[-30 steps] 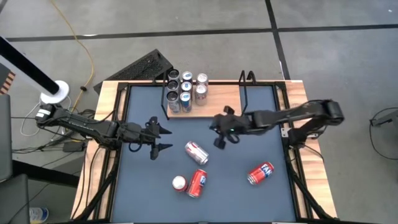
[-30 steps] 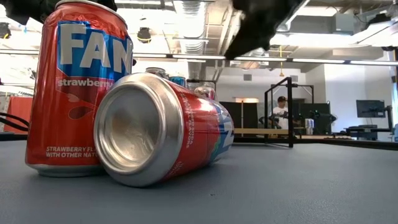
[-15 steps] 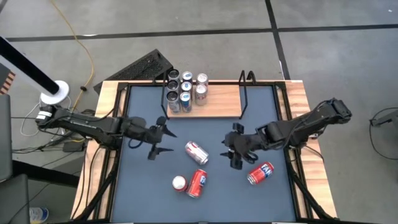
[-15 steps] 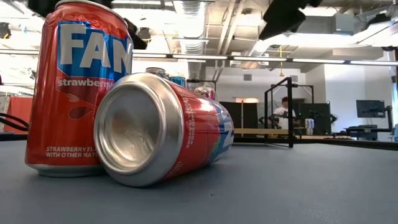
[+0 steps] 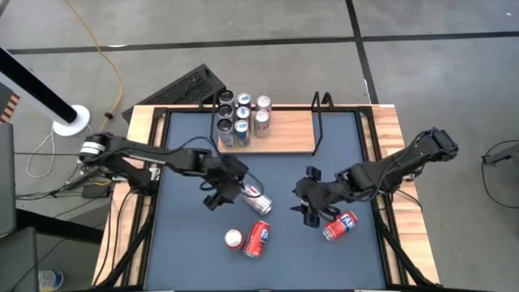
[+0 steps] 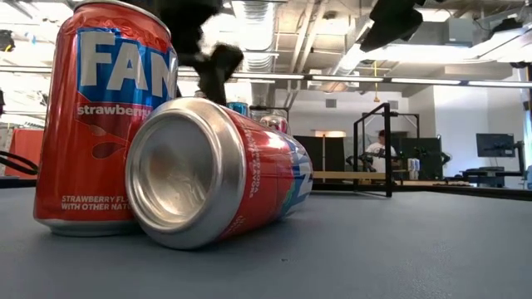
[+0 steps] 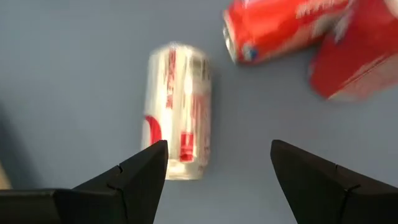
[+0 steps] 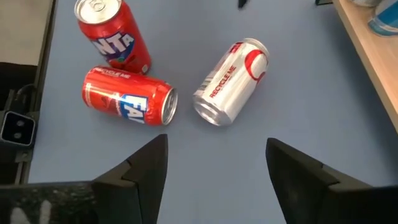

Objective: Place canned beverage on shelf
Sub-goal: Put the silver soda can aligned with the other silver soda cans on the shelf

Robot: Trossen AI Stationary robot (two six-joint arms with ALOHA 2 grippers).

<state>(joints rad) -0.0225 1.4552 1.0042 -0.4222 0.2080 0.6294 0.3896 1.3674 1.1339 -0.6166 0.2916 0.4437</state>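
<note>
Left gripper (image 5: 229,193): hovering over the silver can (image 5: 257,199), jaws spread, apparently not touching.
Right gripper (image 5: 310,209): beside the silver can, jaws spread, holding nothing.

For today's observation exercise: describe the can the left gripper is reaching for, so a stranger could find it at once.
On the dark blue table mat, look below the small light-wood shelf. The silver can with red lettering lies on its side at the open left gripper. Every other loose can nearby is red.
</note>
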